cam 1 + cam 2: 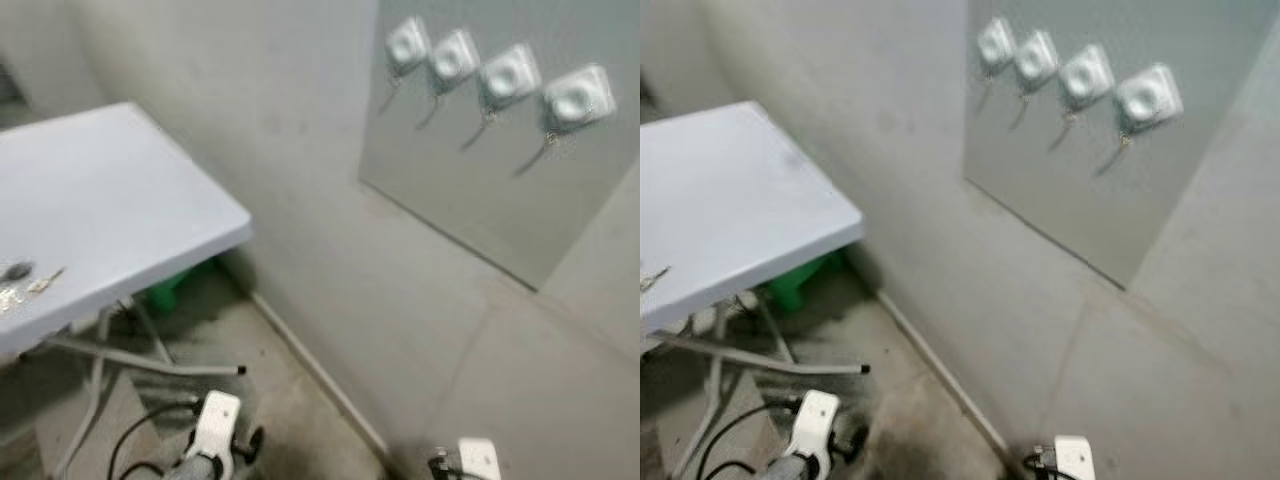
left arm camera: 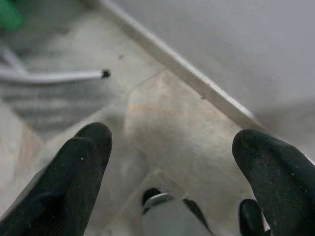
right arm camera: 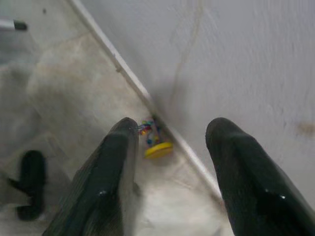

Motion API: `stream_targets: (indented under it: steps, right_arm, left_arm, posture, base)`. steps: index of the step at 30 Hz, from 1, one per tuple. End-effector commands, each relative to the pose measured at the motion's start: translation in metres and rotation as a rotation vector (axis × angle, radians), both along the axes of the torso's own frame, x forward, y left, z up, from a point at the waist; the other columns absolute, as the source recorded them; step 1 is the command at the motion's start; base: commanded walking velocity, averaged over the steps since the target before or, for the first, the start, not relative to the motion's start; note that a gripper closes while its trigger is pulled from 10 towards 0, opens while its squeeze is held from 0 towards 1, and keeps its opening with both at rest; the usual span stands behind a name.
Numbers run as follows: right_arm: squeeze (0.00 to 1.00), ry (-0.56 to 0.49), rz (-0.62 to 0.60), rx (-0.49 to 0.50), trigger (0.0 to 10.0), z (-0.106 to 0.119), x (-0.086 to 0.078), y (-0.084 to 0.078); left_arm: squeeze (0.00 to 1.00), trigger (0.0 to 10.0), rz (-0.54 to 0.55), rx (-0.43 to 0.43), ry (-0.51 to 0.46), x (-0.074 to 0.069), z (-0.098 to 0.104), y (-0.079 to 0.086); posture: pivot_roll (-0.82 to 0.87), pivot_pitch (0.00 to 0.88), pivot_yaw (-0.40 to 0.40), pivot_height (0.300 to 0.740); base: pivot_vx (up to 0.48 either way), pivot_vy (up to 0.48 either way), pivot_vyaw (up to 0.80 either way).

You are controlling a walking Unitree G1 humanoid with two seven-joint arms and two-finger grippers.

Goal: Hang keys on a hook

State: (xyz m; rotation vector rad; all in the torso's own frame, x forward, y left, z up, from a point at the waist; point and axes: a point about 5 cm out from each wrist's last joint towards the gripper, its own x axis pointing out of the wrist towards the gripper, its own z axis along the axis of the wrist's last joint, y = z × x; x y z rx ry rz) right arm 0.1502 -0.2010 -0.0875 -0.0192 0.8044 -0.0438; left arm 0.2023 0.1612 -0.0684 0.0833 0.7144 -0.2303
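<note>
A small bunch of keys (image 1: 18, 285) with a dark fob lies on the grey-blue folding table (image 1: 120, 200) at the far left edge. Several white square hooks (image 1: 508, 73) sit in a row on a grey panel (image 1: 480, 190) high on the wall to the right; thin metal pieces hang below them. Both arms are held in the air well above the floor, far from the keys and the hooks. In the left wrist view my left gripper (image 2: 172, 147) is open over bare floor. My right gripper (image 3: 174, 130) is open too, with nothing between its fingers.
A small yellow object with coloured bits (image 3: 157, 149) lies on the floor by the skirting board (image 1: 320, 375), just beyond my right gripper. Metal table legs (image 1: 140, 360) and a green container (image 1: 165, 290) stand under the table. A black cable (image 1: 130, 440) hangs from my left arm.
</note>
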Motion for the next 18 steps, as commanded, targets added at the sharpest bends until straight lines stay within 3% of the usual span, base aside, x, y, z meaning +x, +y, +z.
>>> stream_targets:
  steps: [1, 18]
  right_arm:
    - [0.00, -0.021, 0.006, 0.013, 10.0, 0.003, 0.009, 0.006]
    - [0.00, -0.061, 0.036, 0.018, 10.0, 0.009, 0.023, 0.010]
  left_arm:
    - [0.00, 10.0, 0.025, 0.024, 0.004, 0.001, 0.001, 0.009]
    - [0.00, 10.0, 0.013, -0.027, -0.083, 0.028, 0.017, -0.008]
  posture:
    - [0.03, 0.000, -0.039, 0.692]
    - [0.04, 0.000, -0.044, 0.692]
  base:
    - [0.000, 0.000, 0.80]
    - [0.000, 0.000, 0.80]
